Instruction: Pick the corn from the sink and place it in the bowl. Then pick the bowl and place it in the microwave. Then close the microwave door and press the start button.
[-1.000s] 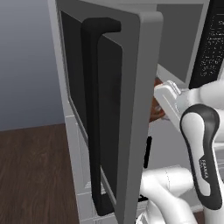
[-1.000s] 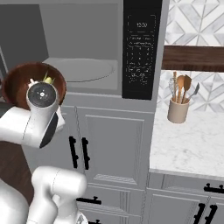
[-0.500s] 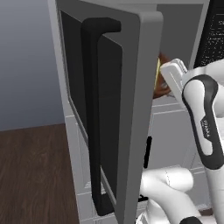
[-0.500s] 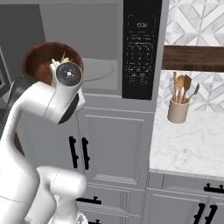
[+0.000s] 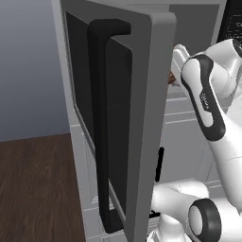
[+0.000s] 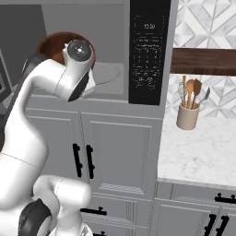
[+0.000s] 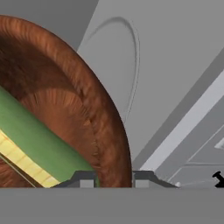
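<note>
My gripper [image 7: 113, 180] is shut on the rim of the reddish-brown bowl [image 7: 87, 113], one finger inside and one outside. The corn [image 7: 30, 135] lies in the bowl, green husk up with yellow kernels below. The bowl [image 6: 53, 46] hangs at the mouth of the microwave [image 6: 110, 27], partly behind my wrist and above its grey floor and round turntable [image 7: 120, 65]. The microwave door [image 5: 142, 118] stands wide open to the left, its black bar handle [image 5: 101, 142] facing left. A sliver of the bowl [image 5: 170, 78] peeks past the door's edge. The sink is out of view.
The black control panel [image 6: 148, 55] sits right of the opening. Grey cabinet doors [image 6: 115, 147] with black handles are below. A beige utensil holder [image 6: 188, 116] stands on the marble counter [image 6: 203, 156] under a wooden shelf [image 6: 203, 62]. Dark wood floor [image 5: 38, 189] lies left.
The arm has lifted and swung the bowl with the corn up and toward the microwave opening. The door has not moved.
</note>
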{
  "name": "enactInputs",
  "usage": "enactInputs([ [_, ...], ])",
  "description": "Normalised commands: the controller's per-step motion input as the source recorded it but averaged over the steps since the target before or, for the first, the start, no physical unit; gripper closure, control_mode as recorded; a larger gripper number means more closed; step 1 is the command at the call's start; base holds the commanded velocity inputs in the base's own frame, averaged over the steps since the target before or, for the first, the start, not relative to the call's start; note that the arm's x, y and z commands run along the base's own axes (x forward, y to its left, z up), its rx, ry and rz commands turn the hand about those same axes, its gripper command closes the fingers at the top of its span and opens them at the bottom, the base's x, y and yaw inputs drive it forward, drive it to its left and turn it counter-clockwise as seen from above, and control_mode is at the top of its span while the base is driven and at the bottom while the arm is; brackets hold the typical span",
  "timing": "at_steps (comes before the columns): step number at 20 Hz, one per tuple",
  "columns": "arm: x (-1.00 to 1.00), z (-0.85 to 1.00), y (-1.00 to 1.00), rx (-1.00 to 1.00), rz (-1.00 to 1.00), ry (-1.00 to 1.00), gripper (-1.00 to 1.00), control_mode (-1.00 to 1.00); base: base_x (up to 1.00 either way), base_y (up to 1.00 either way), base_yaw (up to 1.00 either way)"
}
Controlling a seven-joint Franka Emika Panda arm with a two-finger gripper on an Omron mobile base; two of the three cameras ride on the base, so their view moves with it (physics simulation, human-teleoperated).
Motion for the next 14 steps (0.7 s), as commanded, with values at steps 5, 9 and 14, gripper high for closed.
enactInputs([
  [5, 0.37, -0.06, 0.06, 0.0, -0.03, 0.01, 1.0, -1.0, 0.0, 0.0, 0.0],
  [9, 0.25, -0.2, 0.19, -0.01, 0.0, 0.0, 1.0, -1.0, 0.0, 0.0, 0.0],
  [14, 0.25, -0.29, 0.1, -0.02, 0.0, 0.0, 1.0, -1.0, 0.0, 0.0, 0.0],
])
